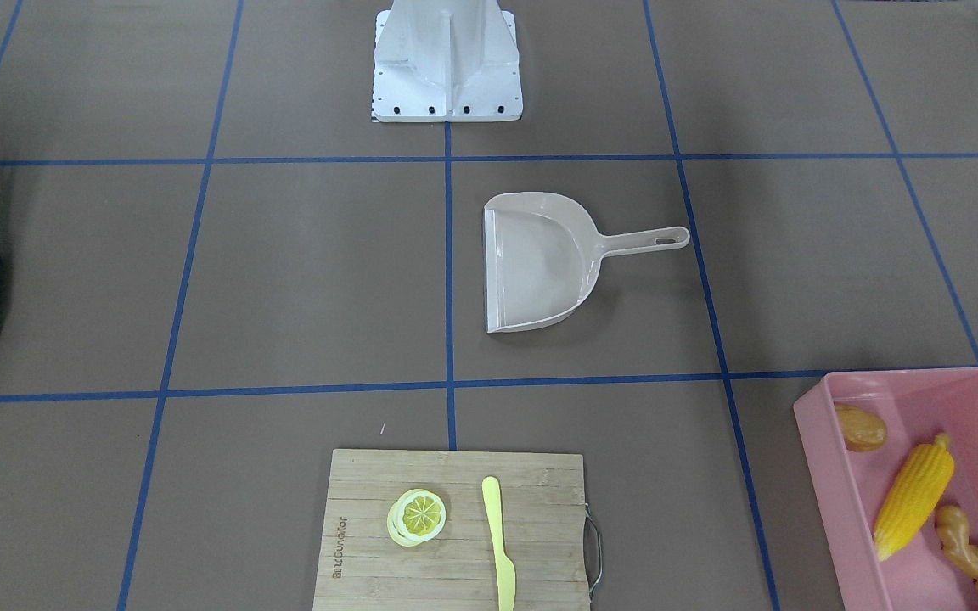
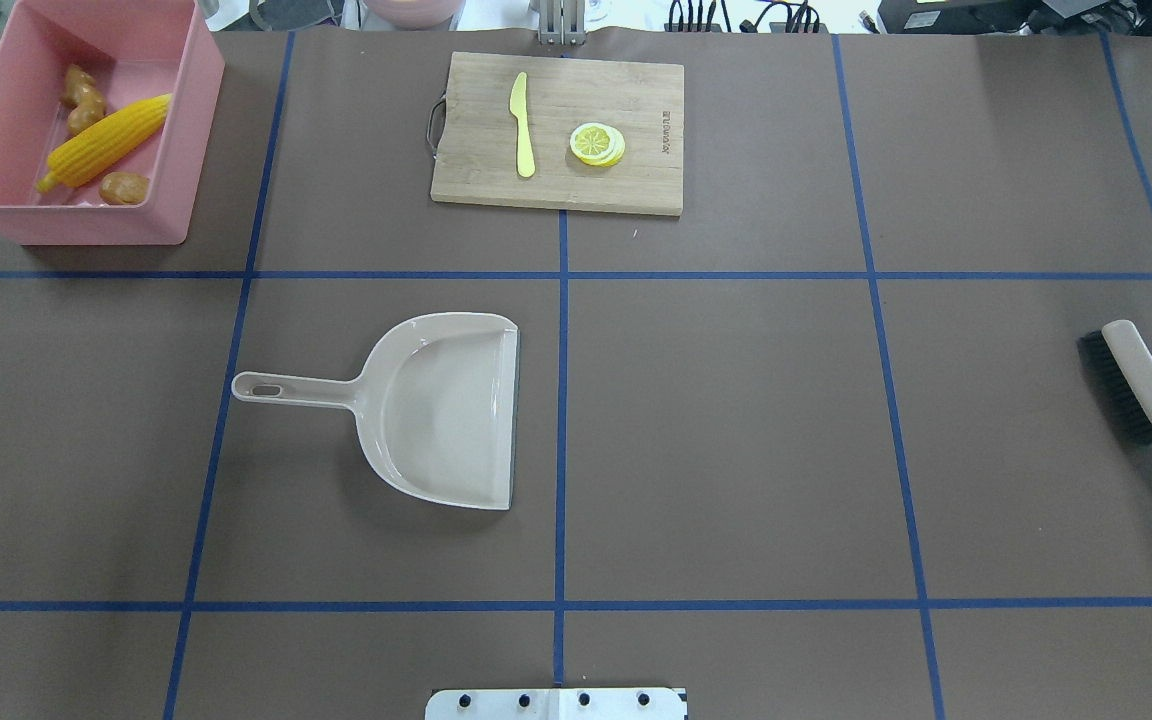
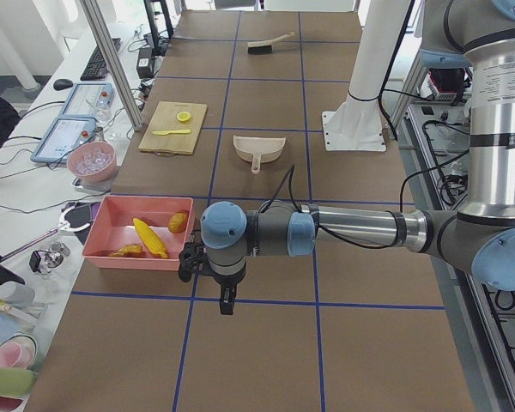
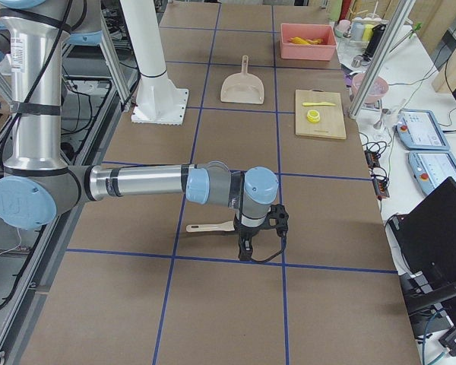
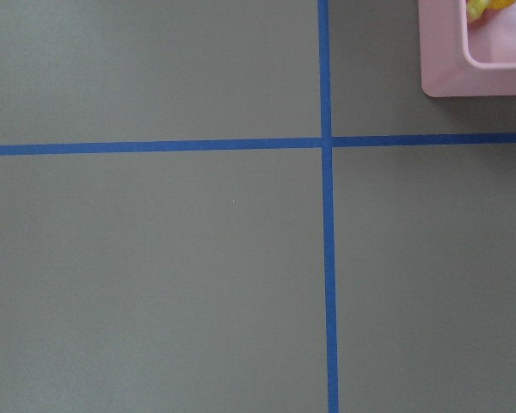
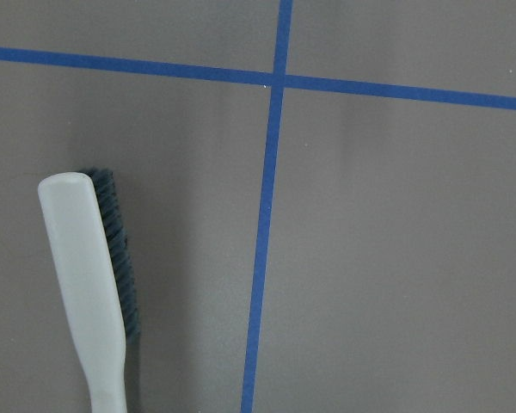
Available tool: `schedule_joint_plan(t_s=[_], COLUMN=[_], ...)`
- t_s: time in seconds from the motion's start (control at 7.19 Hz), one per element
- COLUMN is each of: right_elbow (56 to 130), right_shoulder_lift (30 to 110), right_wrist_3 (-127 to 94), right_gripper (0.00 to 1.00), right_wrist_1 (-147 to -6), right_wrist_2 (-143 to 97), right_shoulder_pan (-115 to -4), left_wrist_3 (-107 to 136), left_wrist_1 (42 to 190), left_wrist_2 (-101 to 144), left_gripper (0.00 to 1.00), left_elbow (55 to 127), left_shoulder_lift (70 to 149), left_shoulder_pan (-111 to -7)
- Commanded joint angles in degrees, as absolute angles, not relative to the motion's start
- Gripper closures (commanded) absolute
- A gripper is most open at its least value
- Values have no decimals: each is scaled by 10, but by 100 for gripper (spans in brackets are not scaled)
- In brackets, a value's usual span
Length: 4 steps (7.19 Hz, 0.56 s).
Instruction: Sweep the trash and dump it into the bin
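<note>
The pink bin (image 2: pixel 66 225) stands at the far left corner of the table. In it lie the yellow corn cob (image 2: pixel 106 140), the tan ginger root (image 2: pixel 84 100) and the brown-orange lump (image 2: pixel 123 186). The front-facing view shows the bin (image 1: pixel 820 441) at bottom right. The beige dustpan (image 2: pixel 446 410) lies empty on the table. My left gripper (image 3: pixel 227 299) hangs over the table just beside the bin; my right gripper (image 4: pixel 245 247) hangs next to the brush (image 4: pixel 209 226). Both show only in the side views, so I cannot tell if they are open or shut.
The brush (image 2: pixel 1141 385) lies at the right edge, also in the right wrist view (image 6: pixel 86 275). A wooden cutting board (image 2: pixel 476 110) at the far middle carries a lemon slice (image 2: pixel 597 143) and a yellow knife (image 2: pixel 522 125). A white post (image 1: pixel 446 59) stands at the near middle.
</note>
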State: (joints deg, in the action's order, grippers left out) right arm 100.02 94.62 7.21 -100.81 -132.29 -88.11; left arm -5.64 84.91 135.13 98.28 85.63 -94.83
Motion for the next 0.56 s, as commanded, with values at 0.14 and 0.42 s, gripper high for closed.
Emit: schedule_joint_plan(t_s=[0.14,0.42], right_elbow=[998,997], right_shoulder_lift=[947,946], right_wrist_3=[72,72], right_gripper=[0,0], right_wrist_1=[-1008,-1008], right_wrist_2=[-1324,-1339], right_shoulder_pan=[-881,-881], left_wrist_3=[-55,-53], left_wrist_1=[849,850], left_wrist_2=[1353,1353], left_gripper=[2,2], left_elbow=[984,988], left_shoulder_lift=[857,858], left_shoulder_pan=[-947,-947])
